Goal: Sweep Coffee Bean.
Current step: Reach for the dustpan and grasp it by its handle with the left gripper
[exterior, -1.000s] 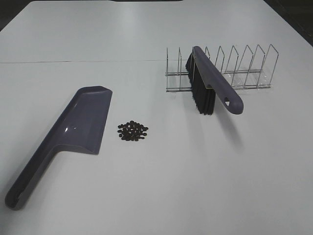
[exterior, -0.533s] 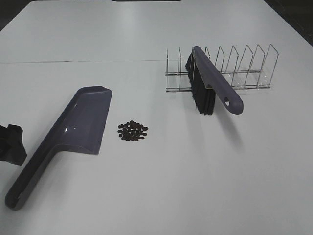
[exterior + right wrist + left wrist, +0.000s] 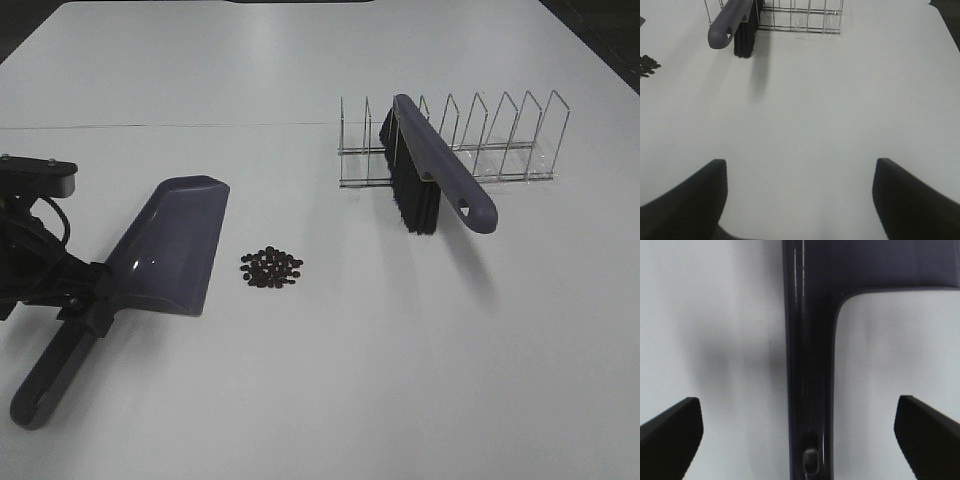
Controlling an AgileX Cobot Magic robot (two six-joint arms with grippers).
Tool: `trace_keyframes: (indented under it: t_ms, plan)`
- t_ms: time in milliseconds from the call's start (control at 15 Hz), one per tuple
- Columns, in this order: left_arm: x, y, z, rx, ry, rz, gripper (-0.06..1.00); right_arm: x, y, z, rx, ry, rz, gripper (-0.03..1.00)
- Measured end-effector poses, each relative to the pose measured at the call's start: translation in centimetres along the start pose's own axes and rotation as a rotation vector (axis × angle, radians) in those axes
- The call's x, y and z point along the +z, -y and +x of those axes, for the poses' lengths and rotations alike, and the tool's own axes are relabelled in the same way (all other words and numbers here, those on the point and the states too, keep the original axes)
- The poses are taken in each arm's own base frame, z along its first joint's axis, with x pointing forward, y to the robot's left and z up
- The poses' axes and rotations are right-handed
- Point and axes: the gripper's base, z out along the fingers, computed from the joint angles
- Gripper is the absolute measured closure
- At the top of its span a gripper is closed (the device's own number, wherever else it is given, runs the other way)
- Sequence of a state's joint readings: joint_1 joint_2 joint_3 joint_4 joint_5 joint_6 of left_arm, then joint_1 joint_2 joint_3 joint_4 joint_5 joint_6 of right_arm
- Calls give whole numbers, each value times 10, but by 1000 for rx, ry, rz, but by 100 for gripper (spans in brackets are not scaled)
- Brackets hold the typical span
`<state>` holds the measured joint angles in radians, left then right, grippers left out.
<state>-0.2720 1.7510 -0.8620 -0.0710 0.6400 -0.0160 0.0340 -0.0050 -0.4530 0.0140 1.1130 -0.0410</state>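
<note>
The coffee bean (image 3: 271,267) pile lies as a small dark cluster on the white table, just right of the purple dustpan (image 3: 170,245); it also shows as coffee bean (image 3: 646,65) at the edge of the right wrist view. My left gripper (image 3: 88,300) is open and straddles the dustpan's handle (image 3: 807,390), one finger on each side, apart from it. A purple brush (image 3: 435,170) with black bristles leans in a wire rack (image 3: 500,140). My right gripper (image 3: 800,200) is open over bare table with nothing between its fingers; the exterior view does not show it.
The wire rack (image 3: 800,20) stands at the back right with the brush (image 3: 732,22) propped at its left end. A thin seam crosses the table behind the dustpan. White tabletop stretches in front of the beans and the rack.
My left arm has come in from the left edge and now sits over the dustpan handle. Beans, dustpan, brush and rack have not moved.
</note>
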Motion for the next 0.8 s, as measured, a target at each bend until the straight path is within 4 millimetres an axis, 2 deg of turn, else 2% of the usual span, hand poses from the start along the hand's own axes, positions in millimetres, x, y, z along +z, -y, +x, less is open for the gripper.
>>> trace_keyframes:
  t_ms: [333, 600, 800]
  plan:
    - [32, 0, -19, -1, -25, -5, 10, 0, 0, 0, 0, 0, 0, 27]
    - [44, 2, -23, 6, -31, -7, 19, 0, 0, 0, 0, 0, 0, 27]
    - [46, 2, -25, 9, -28, -8, 20, 0, 0, 0, 0, 0, 0, 27]
